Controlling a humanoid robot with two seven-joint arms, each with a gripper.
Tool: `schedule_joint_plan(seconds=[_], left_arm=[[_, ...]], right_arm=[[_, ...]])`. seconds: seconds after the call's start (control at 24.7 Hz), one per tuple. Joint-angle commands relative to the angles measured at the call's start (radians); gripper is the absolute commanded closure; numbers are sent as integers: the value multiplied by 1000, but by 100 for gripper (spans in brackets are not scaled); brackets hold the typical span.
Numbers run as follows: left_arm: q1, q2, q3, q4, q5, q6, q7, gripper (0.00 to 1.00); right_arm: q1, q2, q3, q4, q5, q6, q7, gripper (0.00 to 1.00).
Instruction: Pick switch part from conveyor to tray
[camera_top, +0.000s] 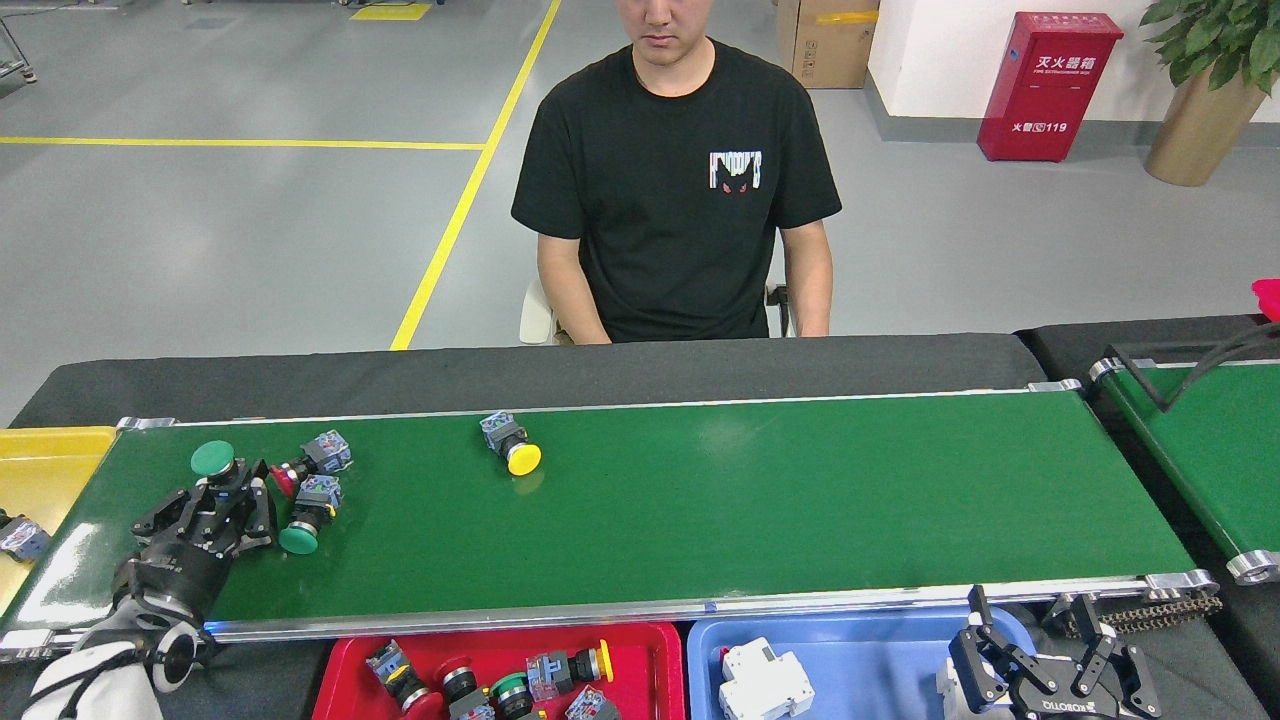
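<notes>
Right now your left gripper (228, 490) sits low over the conveyor (700, 500) at its left end, fingers closed in around the body of the green switch (212, 459), whose cap pokes out just beyond the fingertips. Whether the pads are truly biting is hard to tell from the head view, so confirm the grip before you lift.

Lift straight up first. The red switch (300, 463) and a second green one (305, 520) lie just beside your fingers on the right, and a sideways drag would likely knock them along the belt.

Once clear, carry the part toward you and to the right, over the near rail, to the red tray (345, 665), which already holds several switches. Release low over a bare patch so it doesn't bounce out.

The yellow switch (510, 445) sits further along the belt, well apart; leave it for later. Your right gripper (1040, 672) hangs spread open over the blue tray (870, 650); keep it parked there.
</notes>
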Motion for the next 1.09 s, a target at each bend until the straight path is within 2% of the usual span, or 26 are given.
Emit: schedule_joint_plan(seconds=[0.0,0.08,0.2,0.24,0.36,0.41,0.45,0.49,0.57,0.85,0.97,1.05], left_arm=[[64,-6,1,-153,12,-52,-33,99],[183,-25,-4,-327,28,-95,-76,97],[311,-61,-7,-479,33,-167,-127,89],[354,-84,-15,-523,27,-197,-144,85],[421,-108,-53,-574,24,-248,-155,60],[435,-108,-61,-578,24,-254,-155,40],[440,-116,-62,-577,25,-246,-155,5],[439,-133,-59,-577,27,-243,-153,0],[438,-159,-53,-572,27,-243,-153,0],[447,-164,7,-572,28,-243,-153,0],[449,-168,82,-566,31,-236,-151,0],[443,-190,205,-551,36,-211,-151,0]], right_arm=[[-3,-9,-1,-15,1,-2,-1,2],[-2,-9,1,-17,2,-5,-1,2],[0,-11,1,-15,2,-54,1,2],[1,-14,1,-17,2,-76,1,2],[1,-15,1,-17,2,-85,2,2],[3,-15,1,-17,2,-86,2,2],[6,-17,1,-15,2,-86,2,2],[11,-17,1,-17,2,-88,2,2],[15,-18,1,-17,2,-88,1,2],[21,-26,4,-17,4,-88,1,2],[17,-26,5,-17,4,-86,1,2],[24,-26,7,-17,4,-88,1,2]])
